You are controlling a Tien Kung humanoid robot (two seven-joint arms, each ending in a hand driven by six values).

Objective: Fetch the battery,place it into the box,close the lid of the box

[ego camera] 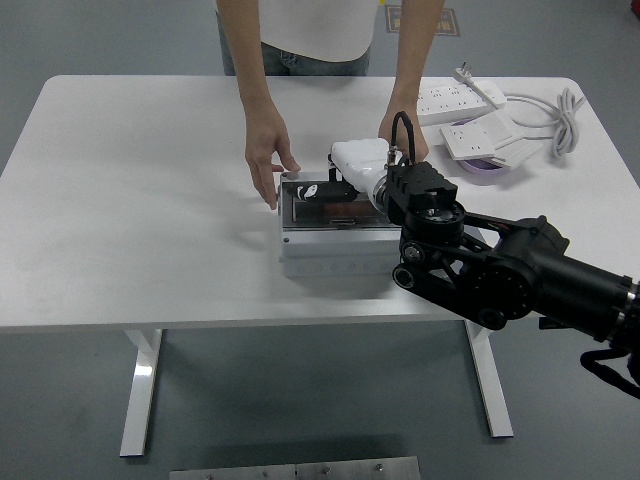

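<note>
A white-grey box (330,255) stands mid-table, its dark see-through lid (340,205) lying nearly flat over the opening. The orange battery (335,213) shows dimly through the lid, inside the box. My right hand (322,190), with a white palm and black fingers, reaches in from the right. Its fingers are curled on the lid's far edge. A person at the far side steadies the box: one hand (268,165) touches its far left corner, and the other hand (400,128) sits behind my wrist. My left arm is out of sight.
A white power strip (460,98), a coiled white cable (562,120), white socket panels (490,135) and a purple object (487,168) lie at the back right. My black forearm (500,265) crosses the table's front right edge.
</note>
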